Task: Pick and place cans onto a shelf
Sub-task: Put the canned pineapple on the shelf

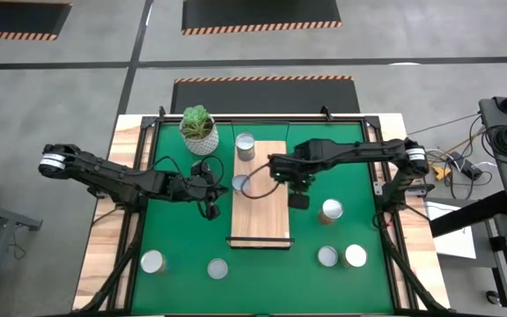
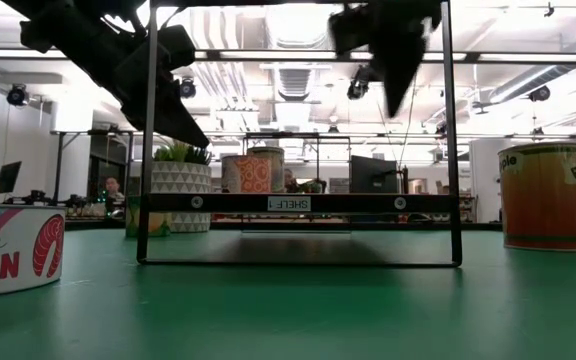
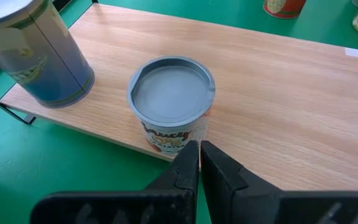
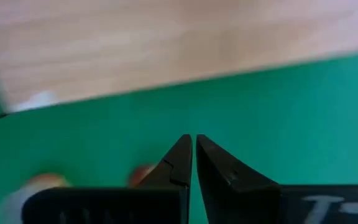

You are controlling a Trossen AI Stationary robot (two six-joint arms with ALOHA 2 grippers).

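The wooden shelf (image 1: 260, 194) lies mid-mat and carries two cans, one at its far end (image 1: 246, 147) and one at its left edge (image 1: 241, 184). My left gripper (image 1: 220, 187) hovers just left of that edge can (image 3: 171, 102), shut (image 3: 199, 165) and holding nothing, a short gap from the can's side. A taller can (image 3: 39, 53) stands further along the board. My right gripper (image 1: 297, 199) hangs over the mat beside the shelf's right edge (image 4: 166, 43), shut (image 4: 192, 155) and empty. Loose cans sit on the mat at right (image 1: 331, 210), (image 1: 327, 256), (image 1: 356, 256) and front left (image 1: 152, 261), (image 1: 217, 269).
A white pot with a green plant (image 1: 199, 128) stands at the mat's back left, close to the left arm. The green mat (image 1: 183, 233) is bordered by a dark frame. In the low view the shelf stands raised on a black frame (image 2: 298, 203), with cans at left (image 2: 13, 248) and right (image 2: 543, 195).
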